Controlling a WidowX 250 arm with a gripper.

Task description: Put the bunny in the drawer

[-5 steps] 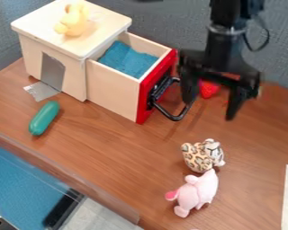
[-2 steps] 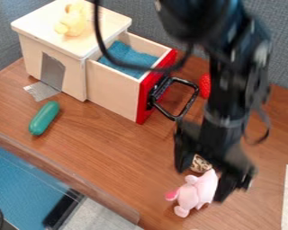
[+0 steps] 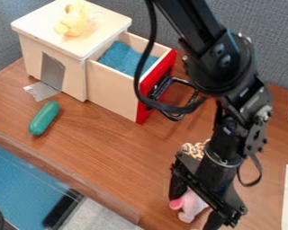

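Item, nearest: my black two-finger pincer (image 3: 193,212), low in the view, pointed down at a slant. State: wide, one jaw at each side of the pink plush bunny (image 3: 194,207); contact between jaws and plush, I could not tell. Bunny: on the brown wood-grain table (image 3: 110,152), between my jaws and partly hidden by them.

Item, above the pincer: my black jointed arm (image 3: 222,58), which ran down from the top edge, bent at a thick joint, then dropped to a tilted wrist. A black cable (image 3: 138,76) looped beside it, crossing in front of the drawer's red front (image 3: 155,85) and black handle (image 3: 160,92).

Changes against the frame just before, near to far. Pincer: closer to the view's lower edge, having come down around the bunny. Bunny: shifted slightly toward that same edge, more of it behind my jaws. Leopard-spotted plush toy (image 3: 194,149): its upper part in sight past my wrist, where before a lower patch had shown. Arm: its upper length swung into a long slant from the top. Cable: hung lower, its loop over the handle. Pale wooden drawer (image 3: 113,92), lined with blue cloth (image 3: 123,58): as before, pulled out.
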